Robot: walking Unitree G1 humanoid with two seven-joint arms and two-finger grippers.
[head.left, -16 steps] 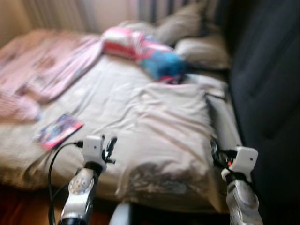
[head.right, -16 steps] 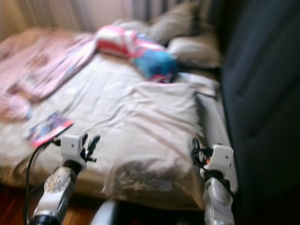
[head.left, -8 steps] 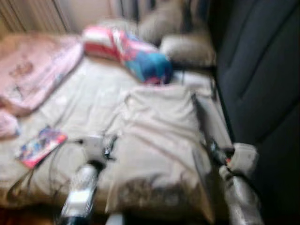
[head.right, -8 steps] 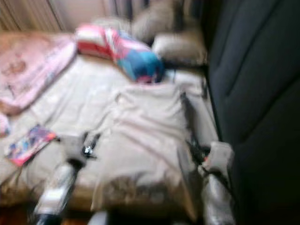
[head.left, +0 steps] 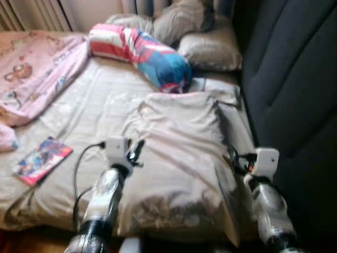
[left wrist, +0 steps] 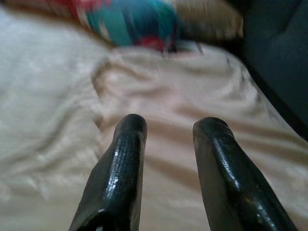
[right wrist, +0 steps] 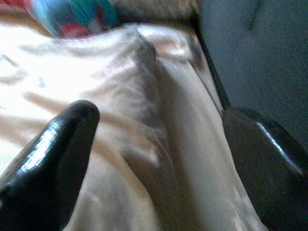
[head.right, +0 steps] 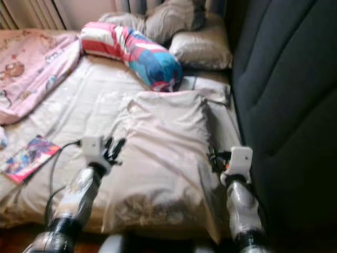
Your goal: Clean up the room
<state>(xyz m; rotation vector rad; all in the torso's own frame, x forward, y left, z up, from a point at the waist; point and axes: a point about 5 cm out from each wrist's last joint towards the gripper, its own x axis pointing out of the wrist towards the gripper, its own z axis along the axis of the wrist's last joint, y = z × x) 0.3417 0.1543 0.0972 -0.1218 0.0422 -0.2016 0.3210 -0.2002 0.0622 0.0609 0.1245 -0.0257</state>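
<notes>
Right gripper spread wide, left only partly open: left gripper point(left wrist: 166, 130) over the cream pillow's point(head.left: 181, 153) left edge, right gripper point(right wrist: 159, 144) at its right edge. Pillow's long axis runs near-to-far on the bed point(head.left: 95, 100), dark headboard point(head.left: 295, 79) right.

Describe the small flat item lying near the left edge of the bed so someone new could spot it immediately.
Start at the bed with the cream sheet. On its left side, below the pink blanket and left of the left gripper, lies a thin booklet. Its glossy red-and-blue cover makes it the only flat, stiff, printed item among soft bedding.
</notes>
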